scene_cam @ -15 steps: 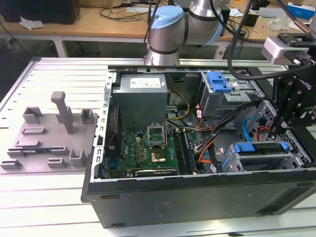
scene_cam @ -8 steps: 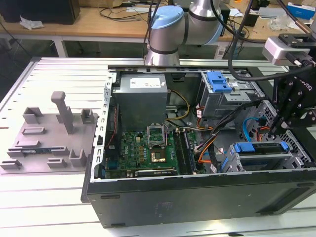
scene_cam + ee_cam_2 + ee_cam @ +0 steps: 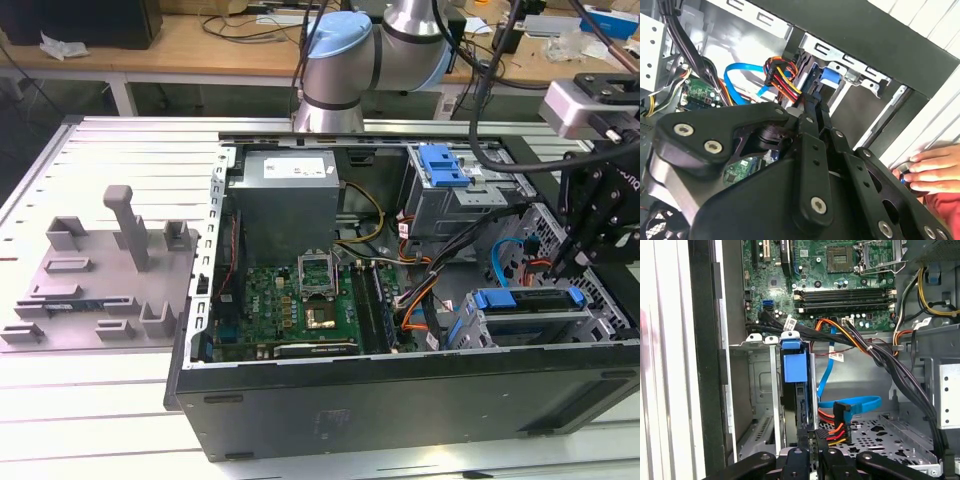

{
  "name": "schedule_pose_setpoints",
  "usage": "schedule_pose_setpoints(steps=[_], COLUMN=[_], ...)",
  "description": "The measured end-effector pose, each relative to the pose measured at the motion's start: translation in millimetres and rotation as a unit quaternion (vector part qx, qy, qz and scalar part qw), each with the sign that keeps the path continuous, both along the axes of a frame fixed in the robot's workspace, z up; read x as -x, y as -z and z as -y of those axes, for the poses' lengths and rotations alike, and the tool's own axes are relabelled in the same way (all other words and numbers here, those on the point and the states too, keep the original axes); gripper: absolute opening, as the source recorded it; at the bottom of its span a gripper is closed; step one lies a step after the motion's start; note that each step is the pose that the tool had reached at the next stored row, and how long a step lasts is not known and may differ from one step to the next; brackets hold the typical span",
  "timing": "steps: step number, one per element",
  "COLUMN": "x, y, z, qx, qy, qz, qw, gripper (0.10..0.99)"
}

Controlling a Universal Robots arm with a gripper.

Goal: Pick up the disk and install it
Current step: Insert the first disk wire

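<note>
The disk [image 3: 525, 300] stands on edge in the metal drive cage [image 3: 480, 335] at the front corner of the open computer case, on the exterior view's right. Its blue bracket [image 3: 794, 365] shows in the first wrist view, and again as the blue bracket [image 3: 830, 75] in the second wrist view. My gripper [image 3: 578, 262] reaches down onto the disk's end. Its black fingers [image 3: 805, 452] stand close together on the disk's edge, so my gripper [image 3: 812, 442] is shut on the disk. In the second wrist view my gripper [image 3: 812, 102] points at the bay.
Blue and orange-red cables [image 3: 850, 407] lie close beside the cage. The motherboard [image 3: 300, 300], a grey box [image 3: 290, 200] and a blue latch [image 3: 443, 165] are in the case. A person's hand [image 3: 930, 170] rests outside the case wall. A grey fixture [image 3: 110, 270] sits on the table.
</note>
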State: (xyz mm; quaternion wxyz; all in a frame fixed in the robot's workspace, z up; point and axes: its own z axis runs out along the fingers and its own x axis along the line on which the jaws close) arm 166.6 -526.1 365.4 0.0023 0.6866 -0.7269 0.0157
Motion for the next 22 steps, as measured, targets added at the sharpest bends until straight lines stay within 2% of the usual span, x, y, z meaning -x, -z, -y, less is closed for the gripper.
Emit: schedule_pose_setpoints(steps=[2, 4, 6, 9, 20, 22], x=[-0.1, 0.0, 2.2, 3.0, 2.2, 2.1], y=[1.0, 1.4, 1.4, 1.3, 1.4, 1.2], z=[0.0, -0.8, -1.0, -1.1, -0.6, -1.8], qx=[0.0000, -0.0002, -0.0001, 0.0000, 0.0002, 0.0031], qy=[0.021, 0.027, 0.024, 0.007, 0.007, 0.007], qz=[0.0000, 0.0000, 0.0000, 0.0000, 0.0000, 0.0000], qw=[0.9998, 0.9996, 0.9997, 1.0000, 1.0000, 1.0000], gripper=[0.169, 0.169, 0.169, 0.169, 0.169, 0.169])
